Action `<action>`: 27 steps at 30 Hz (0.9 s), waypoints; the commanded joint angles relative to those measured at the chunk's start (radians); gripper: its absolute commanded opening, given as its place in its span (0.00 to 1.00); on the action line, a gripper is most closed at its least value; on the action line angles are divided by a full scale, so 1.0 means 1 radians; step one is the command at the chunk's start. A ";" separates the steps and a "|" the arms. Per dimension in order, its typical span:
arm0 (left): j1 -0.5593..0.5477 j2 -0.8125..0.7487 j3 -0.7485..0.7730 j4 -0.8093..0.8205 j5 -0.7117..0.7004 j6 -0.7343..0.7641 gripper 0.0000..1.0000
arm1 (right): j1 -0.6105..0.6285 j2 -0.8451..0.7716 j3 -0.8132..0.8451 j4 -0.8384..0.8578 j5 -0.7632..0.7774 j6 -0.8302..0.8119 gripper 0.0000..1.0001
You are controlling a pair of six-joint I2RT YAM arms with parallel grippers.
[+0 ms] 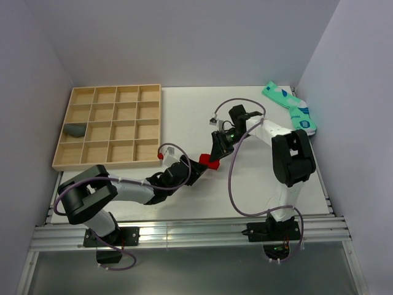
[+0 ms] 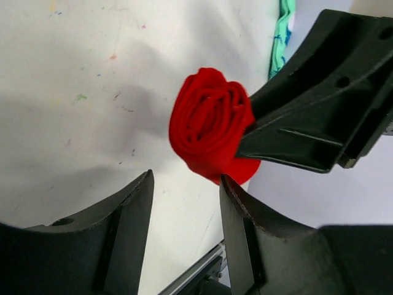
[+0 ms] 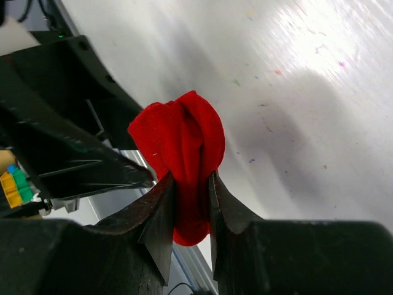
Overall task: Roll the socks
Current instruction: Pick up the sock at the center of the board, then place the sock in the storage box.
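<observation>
- Top view: the rolled red sock (image 1: 212, 161) hangs above the white tabletop (image 1: 184, 110), pinched at the tip of the right claw (image 1: 215, 156). The left claw (image 1: 198, 166) is just beside it. The grey sock (image 1: 75, 129) lies in a wooden tray (image 1: 104, 163) compartment, well apart from the right claw.
- Left wrist: the left claw's fingers stand apart with nothing between them, and the roll is just beyond their gap.
- Right wrist: the right claw is clamped on the roll's lower part.

Bright, even overhead light. Glare washes the bench (image 3: 319, 43) at the right wrist view's upper right. Soft grey shadows cross the left wrist view's left half. The red sock (image 2: 209, 123) is sharp; the lower edges are dark.
</observation>
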State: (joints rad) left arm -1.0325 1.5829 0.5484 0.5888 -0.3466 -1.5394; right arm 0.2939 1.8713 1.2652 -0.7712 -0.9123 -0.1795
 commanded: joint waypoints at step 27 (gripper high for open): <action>0.049 0.042 0.032 0.267 0.000 0.001 0.48 | -0.009 -0.138 0.076 -0.141 -0.172 0.011 0.00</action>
State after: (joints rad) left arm -0.9878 1.6035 0.5541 0.8074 -0.3416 -1.5364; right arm 0.2832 1.7977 1.2980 -0.8692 -1.0073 -0.1753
